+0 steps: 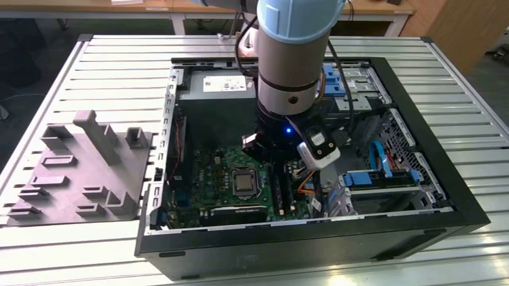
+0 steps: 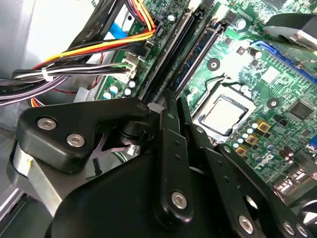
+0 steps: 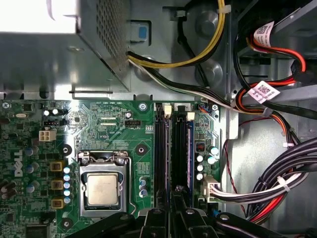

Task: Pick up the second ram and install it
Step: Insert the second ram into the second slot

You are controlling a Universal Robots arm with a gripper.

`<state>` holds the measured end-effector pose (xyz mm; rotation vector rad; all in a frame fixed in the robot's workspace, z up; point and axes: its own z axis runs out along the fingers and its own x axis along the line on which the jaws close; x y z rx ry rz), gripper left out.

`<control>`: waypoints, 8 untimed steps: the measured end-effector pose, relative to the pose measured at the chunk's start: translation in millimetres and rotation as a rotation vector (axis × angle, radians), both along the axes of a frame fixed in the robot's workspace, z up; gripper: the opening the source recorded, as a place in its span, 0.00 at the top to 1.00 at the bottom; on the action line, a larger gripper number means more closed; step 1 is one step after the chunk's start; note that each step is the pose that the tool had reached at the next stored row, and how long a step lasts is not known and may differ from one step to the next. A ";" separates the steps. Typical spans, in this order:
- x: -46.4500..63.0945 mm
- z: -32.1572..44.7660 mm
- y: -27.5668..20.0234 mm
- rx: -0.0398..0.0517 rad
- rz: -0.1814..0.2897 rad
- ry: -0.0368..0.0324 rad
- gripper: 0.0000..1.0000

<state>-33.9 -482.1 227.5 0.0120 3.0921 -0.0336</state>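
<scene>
The black multi-link gripper (image 2: 171, 101) hung low inside the open black PC case (image 1: 445, 196), over the green motherboard (image 3: 119, 139), just beside the silver square CPU (image 3: 102, 189). Its fingers (image 2: 168, 148) were drawn close together, tips right at the long black memory slots (image 3: 161, 148). The second ram (image 3: 190, 148), a thin bluish-green board w/ dark chips, stood edge-up in a slot next to the tips; whether they gripped it, can't tell.

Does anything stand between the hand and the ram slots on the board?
Nothing visible does. The hand hangs directly over the slots; the cables lie beside them, not across.
</scene>
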 end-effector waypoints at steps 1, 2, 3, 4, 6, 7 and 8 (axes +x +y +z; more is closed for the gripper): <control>0.0 -0.5 0.0 0.0000 0.000 0.0000 0.81; 0.0 -1.5 0.0 0.0001 0.000 0.0000 0.81; 0.0 -3.0 0.0 0.0001 0.000 -0.0001 0.81; 0.1 -4.2 0.0 0.0002 0.000 -0.0001 0.81; 0.1 -5.0 0.0 0.0000 0.000 0.0000 0.81; 0.1 -5.4 0.0 0.0001 0.000 0.0000 0.81; 0.1 -5.8 0.0 0.0001 0.000 -0.0001 0.81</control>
